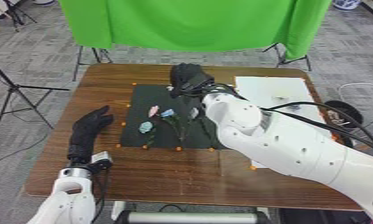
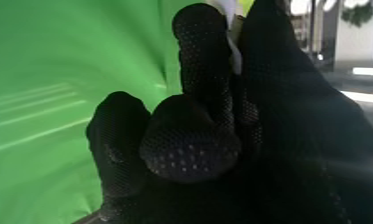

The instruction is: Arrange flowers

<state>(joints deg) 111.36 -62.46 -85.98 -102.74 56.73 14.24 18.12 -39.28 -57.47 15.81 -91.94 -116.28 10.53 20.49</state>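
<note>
In the head view, the right hand (image 1: 189,75) is over the far edge of the black mat (image 1: 136,100), with a bit of white beside it. In the right wrist view, the right hand (image 2: 200,145) pinches a white flower (image 2: 235,50), mostly hidden by the glove. On the mat lie a pink flower (image 1: 154,110), a light blue flower (image 1: 146,127), a blue flower (image 1: 168,113) and a pale flower (image 1: 194,113) with green stems. The left hand (image 1: 89,125) is open at the table's left side, apart from the flowers.
A white board (image 1: 262,85) lies on the right of the brown table (image 1: 147,170), with a small object on it partly behind the right arm. A dark round bin (image 1: 344,111) stands past the right edge. A green cloth (image 1: 191,25) hangs beyond the far edge.
</note>
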